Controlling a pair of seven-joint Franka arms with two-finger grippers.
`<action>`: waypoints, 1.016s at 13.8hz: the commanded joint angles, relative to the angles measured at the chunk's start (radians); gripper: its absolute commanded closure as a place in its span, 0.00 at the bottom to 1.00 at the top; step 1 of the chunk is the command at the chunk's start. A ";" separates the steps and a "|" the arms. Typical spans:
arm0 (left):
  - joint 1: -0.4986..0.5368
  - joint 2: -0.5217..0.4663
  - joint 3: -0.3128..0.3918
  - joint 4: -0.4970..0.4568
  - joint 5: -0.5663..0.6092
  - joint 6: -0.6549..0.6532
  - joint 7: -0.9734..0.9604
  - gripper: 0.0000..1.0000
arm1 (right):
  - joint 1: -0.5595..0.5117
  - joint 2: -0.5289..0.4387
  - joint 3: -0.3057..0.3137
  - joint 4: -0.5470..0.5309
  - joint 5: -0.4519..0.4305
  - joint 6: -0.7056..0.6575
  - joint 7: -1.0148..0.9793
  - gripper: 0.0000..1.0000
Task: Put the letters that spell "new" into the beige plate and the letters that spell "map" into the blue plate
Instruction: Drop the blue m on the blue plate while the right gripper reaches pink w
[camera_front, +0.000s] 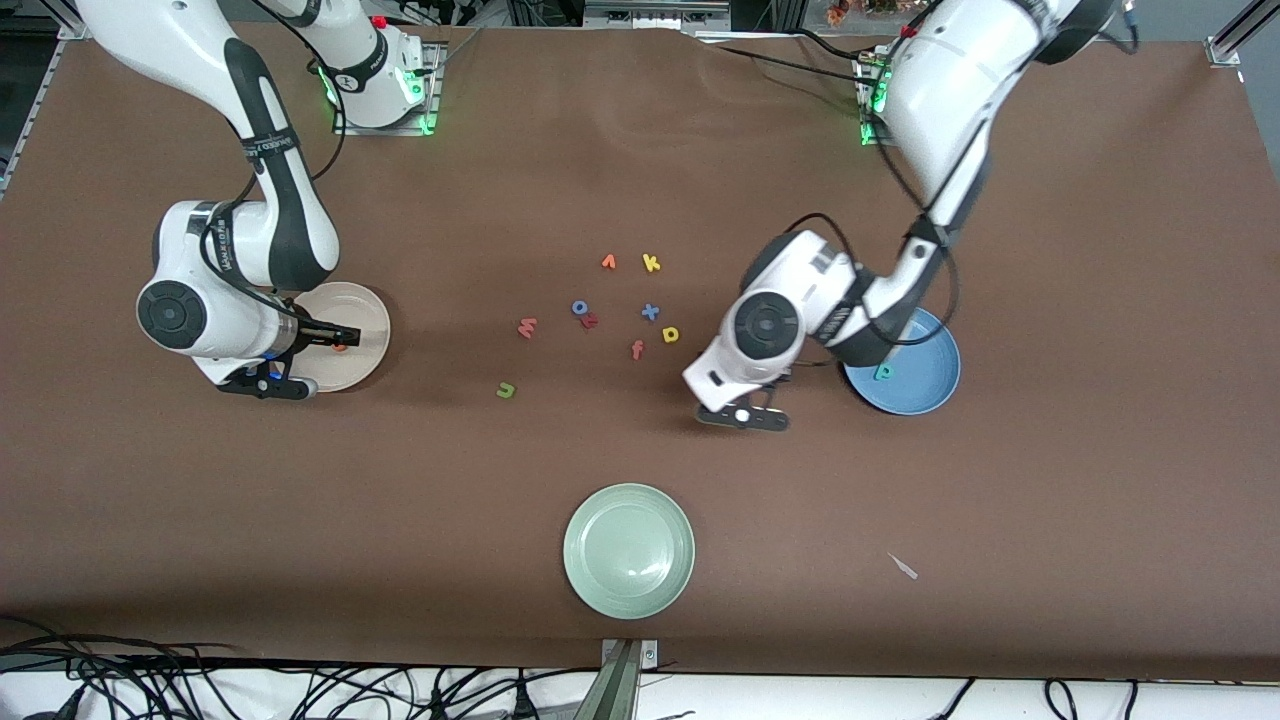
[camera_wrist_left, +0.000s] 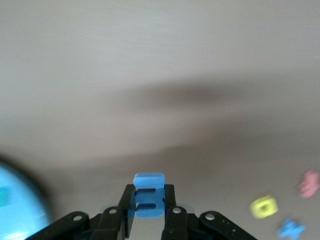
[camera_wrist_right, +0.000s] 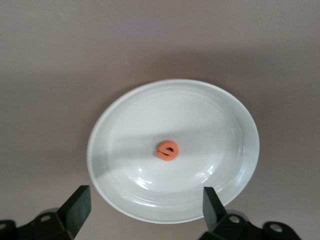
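Gripping the blue m (camera_wrist_left: 149, 195), the left tool (camera_wrist_left: 149, 212) hovers over bare table; right tool (camera_wrist_right: 145, 205) wide above beige plate (camera_wrist_right: 227, 165).

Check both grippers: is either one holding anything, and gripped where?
The left gripper pinches the blue m by its lower half; the top sticks out. The right gripper is open over the beige plate, holding nothing.

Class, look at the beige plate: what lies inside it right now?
One orange e lies near the middle of the beige plate. From the front, the open right gripper over the plate covers part of it, but the right wrist view shows nothing else inside.
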 joint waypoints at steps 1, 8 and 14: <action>0.140 -0.098 -0.009 -0.054 0.000 -0.101 0.233 0.97 | 0.019 -0.008 0.033 0.041 0.039 -0.029 0.049 0.00; 0.294 -0.184 -0.009 -0.388 0.072 0.101 0.451 0.85 | 0.024 0.000 0.191 0.057 0.045 0.052 0.265 0.00; 0.285 -0.241 -0.086 -0.410 0.065 0.108 0.381 0.00 | 0.036 0.034 0.277 0.052 0.045 0.160 0.385 0.00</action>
